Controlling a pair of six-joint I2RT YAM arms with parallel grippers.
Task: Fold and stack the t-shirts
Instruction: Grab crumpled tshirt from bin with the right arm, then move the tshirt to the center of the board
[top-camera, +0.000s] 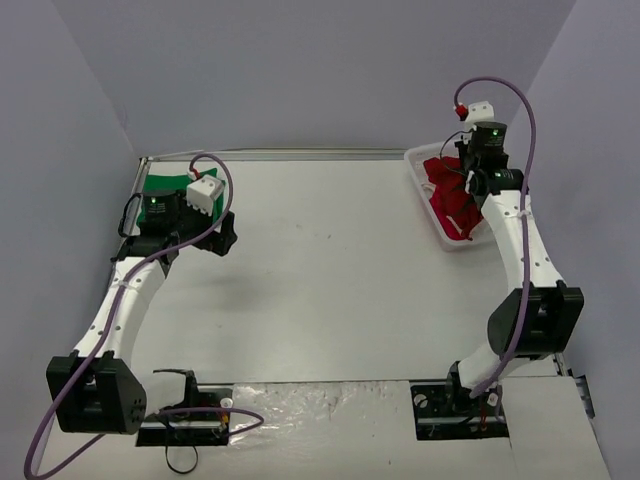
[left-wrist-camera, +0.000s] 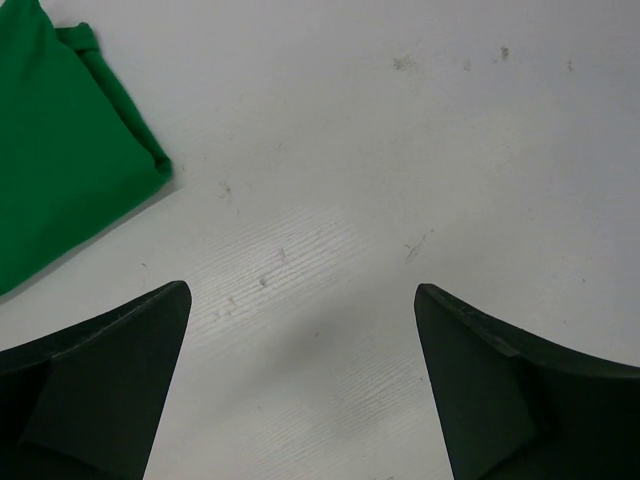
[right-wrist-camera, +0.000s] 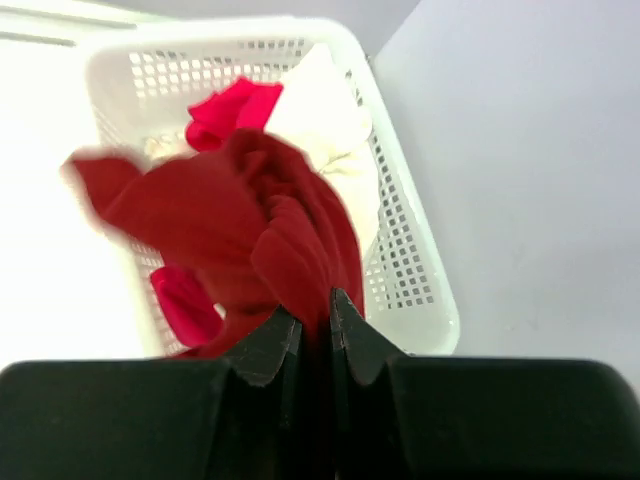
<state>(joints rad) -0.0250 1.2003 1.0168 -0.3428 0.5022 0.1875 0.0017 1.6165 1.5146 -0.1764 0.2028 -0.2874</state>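
The right gripper (right-wrist-camera: 316, 310) is gripping the dark red t-shirt (right-wrist-camera: 230, 210), its fingers pressed together on a bunched fold of cloth. The garment is hanging in a crumpled mass over the white basket (right-wrist-camera: 410, 270) at the far right of the table (top-camera: 330, 260). The pinch on a single fold appears intended to draw the shirt out of the basket for spreading. The left gripper (left-wrist-camera: 300, 300) is hovering low over the tabletop with its fingers wide apart, holding nothing. The green t-shirt (left-wrist-camera: 60, 150) is lying flat just beside it in the far left corner. It is apparently folded already and parked there as the base of the stack.

The lower part of the red shirt is hidden behind the right fingers, so contact with the basket cannot be judged. A brighter red cloth (right-wrist-camera: 235, 110) and a pale cloth (right-wrist-camera: 320, 110) are lying in the basket, and what they are is unclear. The green shirt is cut off at the frame edge of the left wrist view and is partly covered by the left arm in the overhead view.
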